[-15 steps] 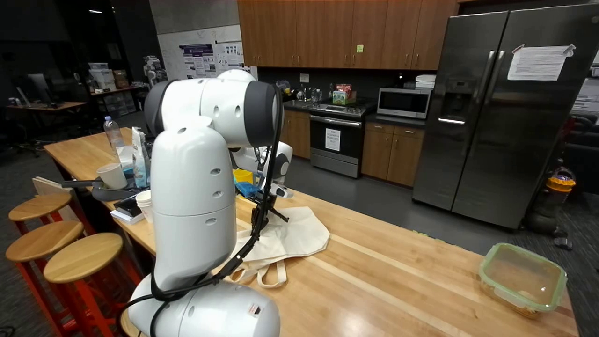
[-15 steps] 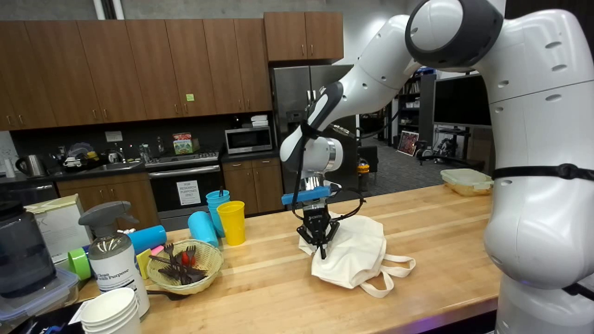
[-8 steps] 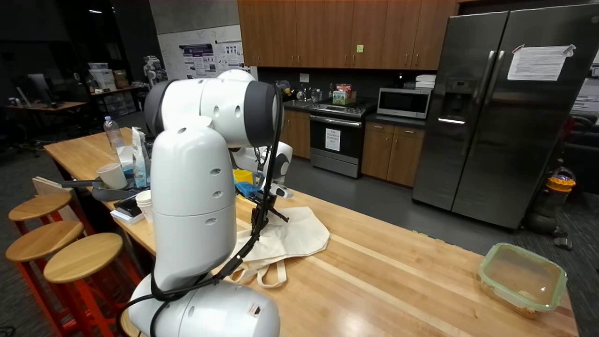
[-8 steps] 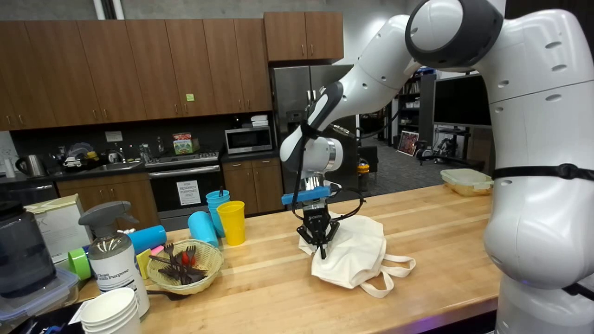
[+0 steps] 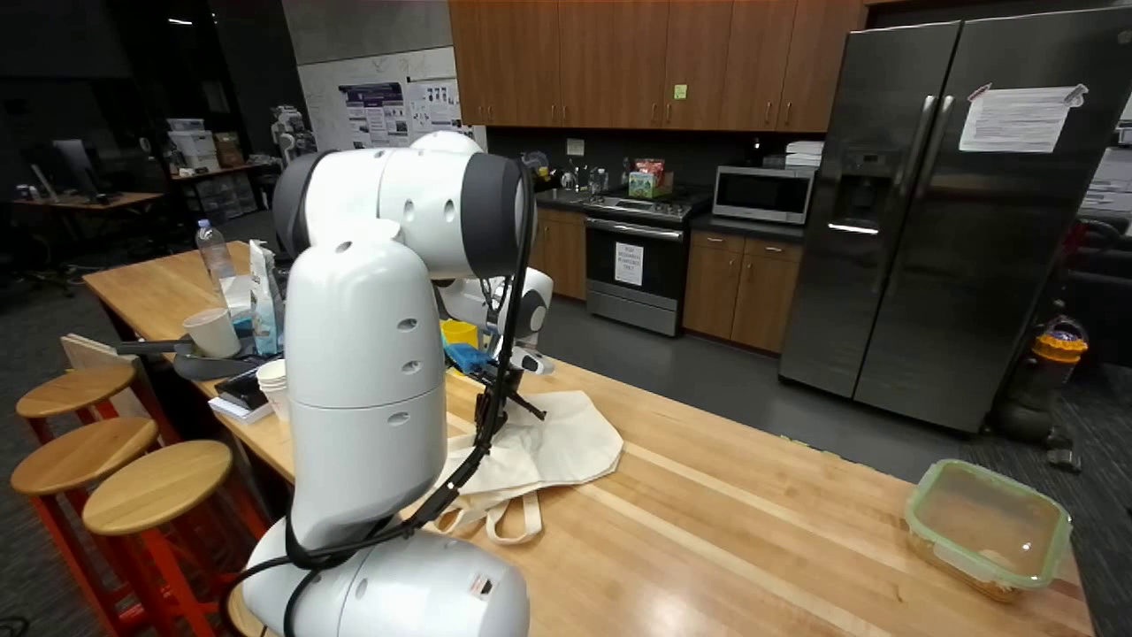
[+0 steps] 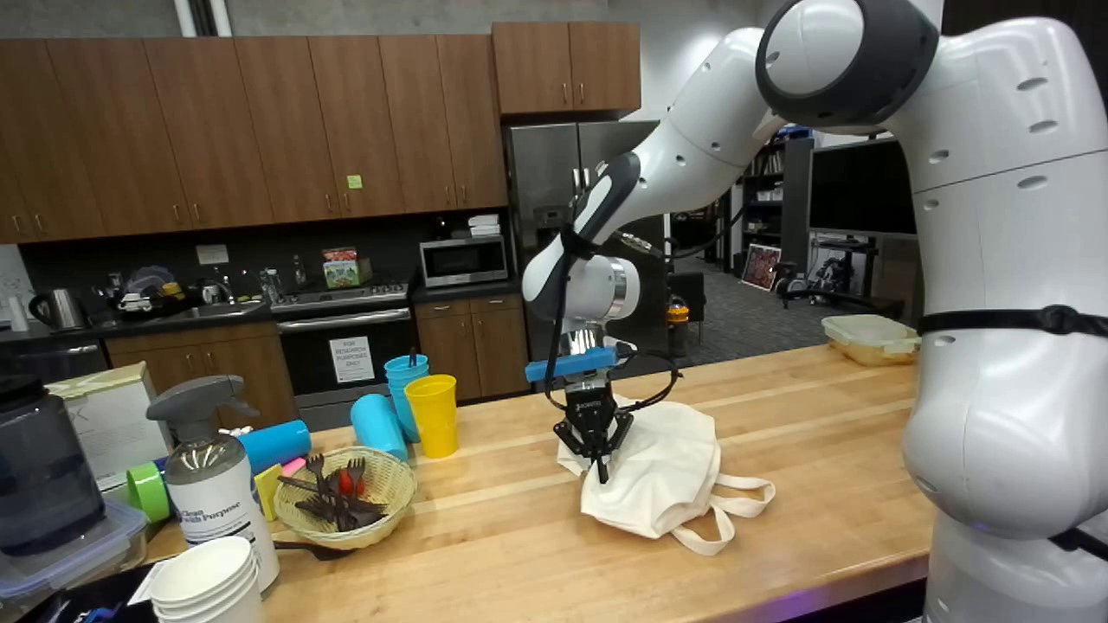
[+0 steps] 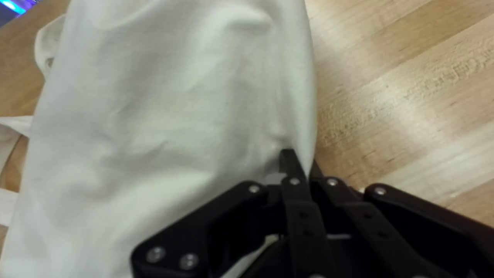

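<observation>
A cream cloth bag (image 7: 173, 116) is laid, somewhat crumpled, on the wooden table (image 6: 485, 554) directly under the pincer (image 7: 303, 160). The pincer is pointed downward and closed, and a fold along the bag's edge is pinched between its black fingers (image 7: 289, 162). In the wrist view most of the bag is spread out to the left of the pincer and ahead of its tips, while the table is shown to the right. In an exterior view the bag's handles (image 6: 710, 548) are stretched loosely to the right of the pincer, at the end away from it. Above the pincer, a blue strip (image 6: 571, 365) is seen across the arm (image 6: 692, 138). To the left of the pincer in that view, a yellow cup (image 6: 433, 417) is stood upright, with a tilted blue cup (image 6: 378, 426) next to it and stacked blue cups (image 6: 404, 394) behind. Farther left, brown forks (image 6: 342, 512) are heaped in a basket (image 6: 381, 532), and a spray bottle (image 6: 212, 484) and a stack of paper cups (image 6: 208, 580) are placed in front of it. In both exterior views a lidded food box (image 6: 870, 342) is seen well to the right of the pincer. Behind the pincer, across the room, a stove (image 6: 307, 359), a microwave (image 6: 465, 261) and a fridge (image 5: 951, 248) are lined up below wooden cupboards (image 6: 299, 130).
</observation>
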### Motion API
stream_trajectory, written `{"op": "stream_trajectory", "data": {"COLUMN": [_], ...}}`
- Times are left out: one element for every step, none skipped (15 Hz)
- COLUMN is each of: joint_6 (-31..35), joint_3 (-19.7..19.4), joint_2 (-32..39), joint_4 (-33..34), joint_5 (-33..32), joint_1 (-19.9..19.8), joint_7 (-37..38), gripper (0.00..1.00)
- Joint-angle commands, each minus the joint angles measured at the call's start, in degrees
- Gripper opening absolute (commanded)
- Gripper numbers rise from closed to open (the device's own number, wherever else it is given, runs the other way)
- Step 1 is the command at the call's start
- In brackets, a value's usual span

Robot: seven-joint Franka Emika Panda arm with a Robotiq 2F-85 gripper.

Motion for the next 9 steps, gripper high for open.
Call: {"op": "stream_trajectory", "data": {"joint_6": [-0.4, -0.4, 0.1, 0.4, 0.8, 1.3, 1.7, 2.2, 2.4], "joint_3": [-0.2, -0.3, -0.6, -0.7, -0.8, -1.0, -1.2, -1.4, -1.5], "joint_2": [0.0, 0.0, 0.0, -0.1, -0.2, -0.2, -0.3, -0.3, -0.2], "joint_4": [0.2, 0.2, 0.0, -0.2, -0.5, -0.8, -1.1, -1.4, -1.5], "joint_5": [0.1, 0.1, 0.5, 1.0, 2.1, 3.1, 4.2, 5.2, 5.9], "joint_1": [0.1, 0.2, 0.3, 0.1, -0.1, -0.3, -0.5, -0.6, -0.7], "joint_7": [0.4, 1.6, 4.4, 6.0, 7.8, 9.7, 11.3, 12.8, 13.8], "gripper": [0.01, 0.01, 0.01, 0.01, 0.01, 0.01, 0.01, 0.01, 0.01]}}
